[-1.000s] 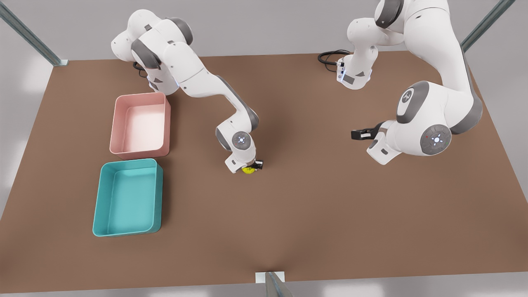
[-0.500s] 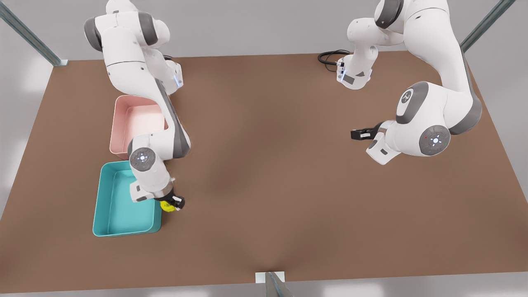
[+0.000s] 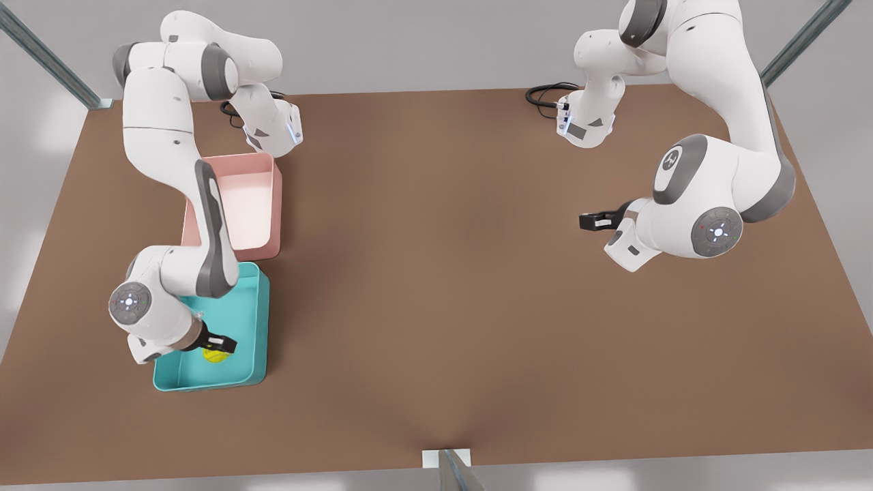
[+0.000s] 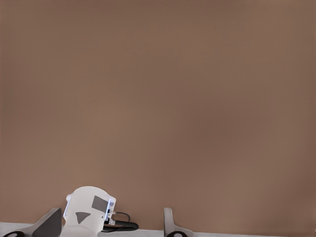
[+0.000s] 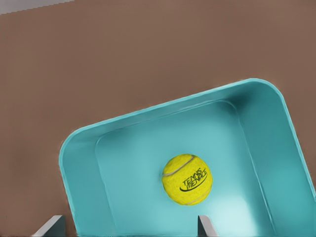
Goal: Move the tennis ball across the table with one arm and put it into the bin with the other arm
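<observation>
The table (image 3: 477, 273) carries the bin (image 3: 254, 320) near its front-left corner. The right gripper (image 3: 222, 343) is held spread over it, nothing between its fingers; the left gripper (image 3: 595, 221) waits apart, fingers open. The tennis ball (image 3: 214, 355), judged light, springy and fuzzy, lies inside the bin; it would best be pinched across its middle.

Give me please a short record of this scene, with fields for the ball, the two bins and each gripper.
tennis ball: inside the teal bin, free of the fingers
pink bin: beside the teal one, nothing inside that can be seen
right gripper: above the teal bin, open, ball below it
left gripper: waits over the bare table at the front view's right
</observation>
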Controlling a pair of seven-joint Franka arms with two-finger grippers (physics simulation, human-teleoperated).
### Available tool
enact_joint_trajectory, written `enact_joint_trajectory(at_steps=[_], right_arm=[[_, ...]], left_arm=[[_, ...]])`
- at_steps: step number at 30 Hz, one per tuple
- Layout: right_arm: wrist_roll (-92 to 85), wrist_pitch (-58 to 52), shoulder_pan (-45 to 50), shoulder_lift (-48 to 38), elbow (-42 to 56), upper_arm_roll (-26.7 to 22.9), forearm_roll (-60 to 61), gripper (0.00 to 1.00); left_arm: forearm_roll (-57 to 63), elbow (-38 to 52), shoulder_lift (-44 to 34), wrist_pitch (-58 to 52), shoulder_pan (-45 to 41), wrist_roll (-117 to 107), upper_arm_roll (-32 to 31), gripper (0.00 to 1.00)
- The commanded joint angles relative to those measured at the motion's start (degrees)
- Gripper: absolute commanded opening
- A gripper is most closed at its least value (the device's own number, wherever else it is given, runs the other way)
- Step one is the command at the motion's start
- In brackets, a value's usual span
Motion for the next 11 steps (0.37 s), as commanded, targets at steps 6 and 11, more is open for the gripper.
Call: enact_joint_trajectory(at_steps=[6,11], right_arm=[[-3.72,-37.48,-3.72,-14.18,10.0,8.77,-3.24,1.0],[-3.54,-37.57,-6.54,-20.43,4.12,10.71,-3.42,1.0]], left_arm=[[4.71,0.02,-0.21,0.47,-0.06,-0.14,-2.49,1.0],[4.63,0.02,-0.21,0.2,0.03,-0.23,-2.49,1.0]])
